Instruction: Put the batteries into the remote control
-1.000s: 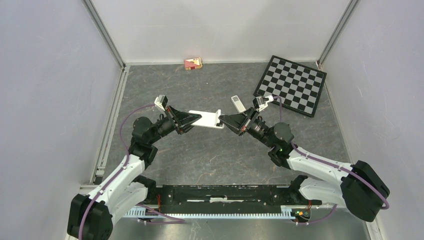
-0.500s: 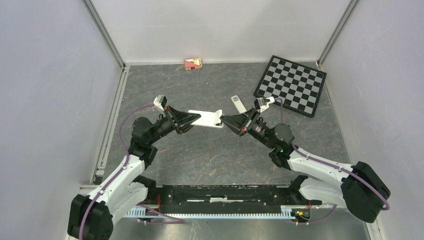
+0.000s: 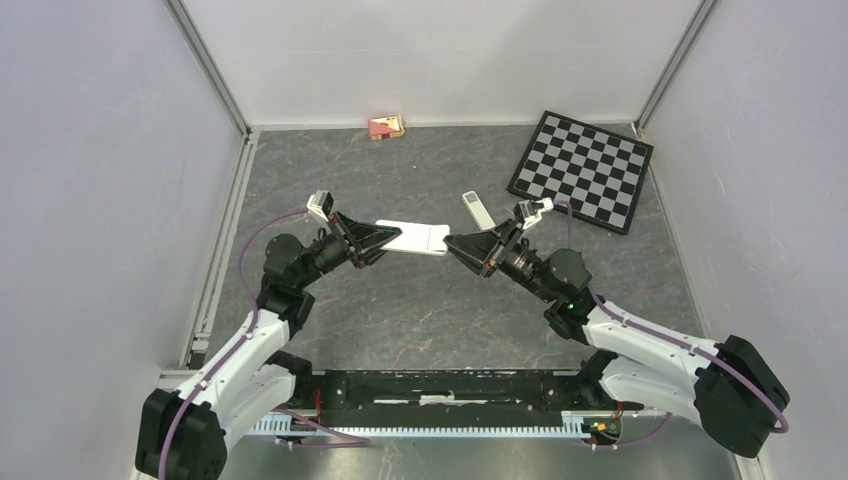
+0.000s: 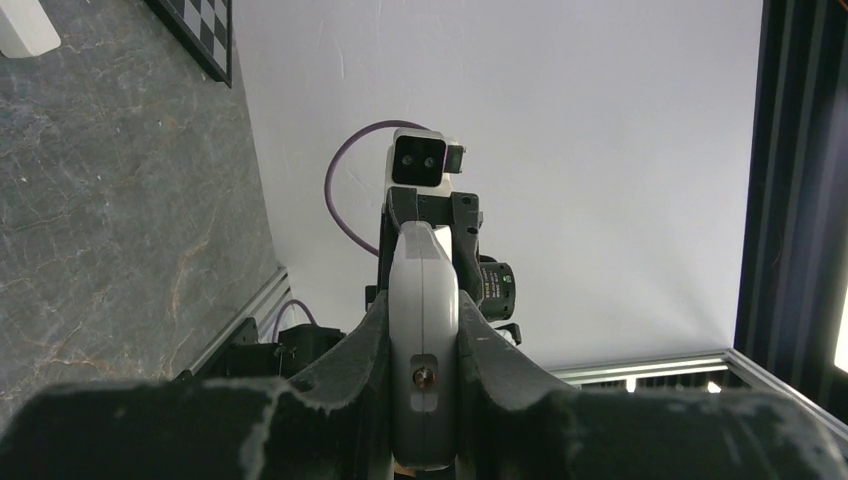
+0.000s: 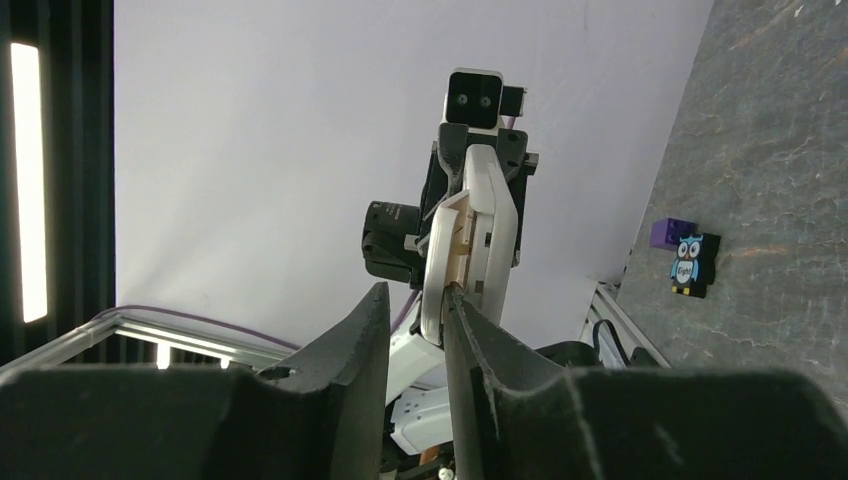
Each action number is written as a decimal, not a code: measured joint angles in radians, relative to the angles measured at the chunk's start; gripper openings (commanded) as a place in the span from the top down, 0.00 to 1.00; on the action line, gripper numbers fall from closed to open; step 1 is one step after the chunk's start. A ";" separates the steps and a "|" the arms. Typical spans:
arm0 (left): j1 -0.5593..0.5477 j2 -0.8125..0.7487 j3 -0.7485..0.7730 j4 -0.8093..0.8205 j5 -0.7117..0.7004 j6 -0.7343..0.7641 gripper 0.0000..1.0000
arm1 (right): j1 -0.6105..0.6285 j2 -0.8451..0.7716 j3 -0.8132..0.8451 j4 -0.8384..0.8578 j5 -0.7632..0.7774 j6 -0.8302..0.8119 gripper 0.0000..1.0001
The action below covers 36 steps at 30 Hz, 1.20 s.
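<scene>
Bench (image 3: 420, 310): gray like stone, with white walls around it.
Remote (image 3: 420, 238): white, up in the air over the middle of the bench, between the two arms.
Left gripper (image 3: 385, 240): squeezed onto one end of the remote.
Right gripper (image 3: 455, 245): open a little at the remote's other end, not gripping it.
Far side: a checkerboard (image 3: 582, 168) on the right, a small red box (image 3: 386, 127) by the wall.

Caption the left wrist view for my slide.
Left gripper clamping the white remote edge-on, the right wrist camera looking back from its far end.
</scene>
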 measured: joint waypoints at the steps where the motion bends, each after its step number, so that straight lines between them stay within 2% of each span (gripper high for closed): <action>1: 0.000 0.000 0.000 -0.003 0.000 0.000 0.98 | 0.000 -0.005 0.000 -0.008 0.001 -0.004 0.67; 16: 0.000 0.000 0.000 -0.040 0.000 0.005 0.98 | -0.015 -0.083 0.000 -0.140 0.023 -0.067 0.56; 21: 0.000 -0.001 0.000 -0.038 0.000 0.006 0.98 | -0.026 -0.110 0.000 -0.223 0.026 -0.095 0.28; 25: 0.000 0.005 0.000 -0.020 0.001 0.006 0.98 | -0.029 -0.129 0.000 -0.275 0.034 -0.125 0.15; 28: 0.000 0.008 0.000 -0.018 0.002 0.006 0.98 | -0.030 -0.122 0.008 -0.293 0.041 -0.161 0.10; 30: 0.000 0.009 0.000 -0.018 0.004 0.006 0.98 | -0.031 -0.102 0.032 -0.308 0.040 -0.186 0.10; 33: 0.000 0.009 0.000 -0.018 0.008 0.006 0.98 | -0.031 -0.046 0.099 -0.337 0.032 -0.230 0.15; 36: 0.000 0.009 0.000 -0.018 0.009 0.006 0.98 | -0.032 -0.004 0.147 -0.349 0.020 -0.262 0.32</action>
